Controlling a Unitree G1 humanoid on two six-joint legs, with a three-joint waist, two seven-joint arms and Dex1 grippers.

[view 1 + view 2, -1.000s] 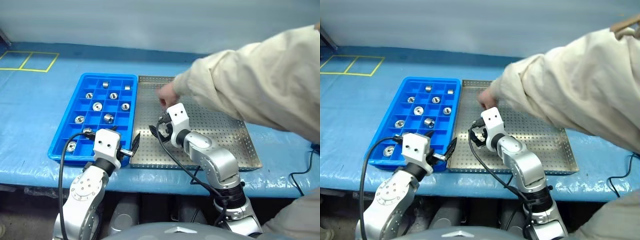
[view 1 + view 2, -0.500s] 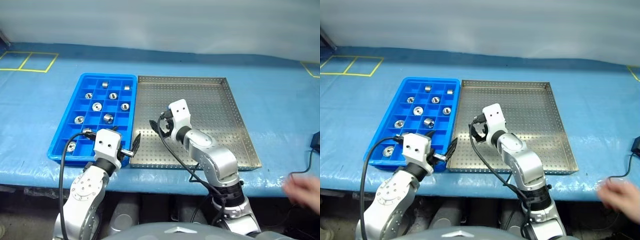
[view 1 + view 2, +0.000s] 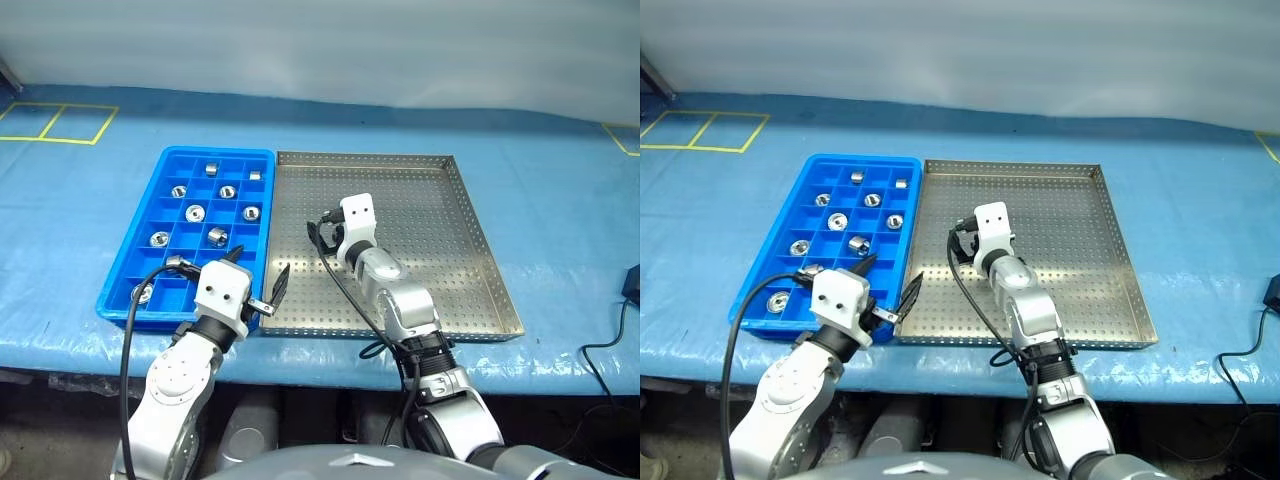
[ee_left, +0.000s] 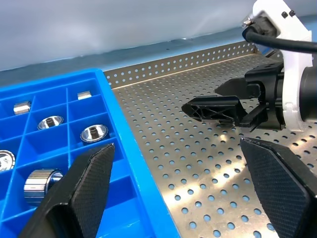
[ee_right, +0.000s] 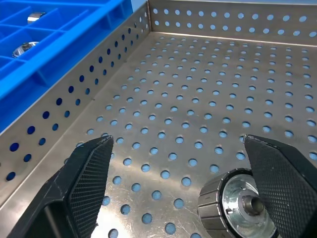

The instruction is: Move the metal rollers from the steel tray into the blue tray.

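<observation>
The blue tray [image 3: 120, 300] lies on the left with several metal rollers [image 3: 194, 212] in its compartments. To its right sits the steel tray [image 3: 450, 250]. My right gripper [image 3: 322, 232] is open over the steel tray's left part. In the right wrist view a metal roller [image 5: 237, 208] lies on the perforated floor between the open fingers [image 5: 84, 183], close to one of them. The left gripper [image 3: 258, 272] hangs open over the seam between the two trays at their near ends, holding nothing. In the left wrist view it faces the right gripper [image 4: 202, 98].
Both trays rest on a blue-covered table [image 3: 560, 200]. Yellow tape squares [image 3: 60, 120] mark the far left corner. A black box [image 3: 632, 283] with a cable [image 3: 605, 340] lies at the right edge.
The person's arm that reached over the steel tray has pulled back out of view. My right gripper has moved farther out over the tray and lower. The left gripper has barely moved.
</observation>
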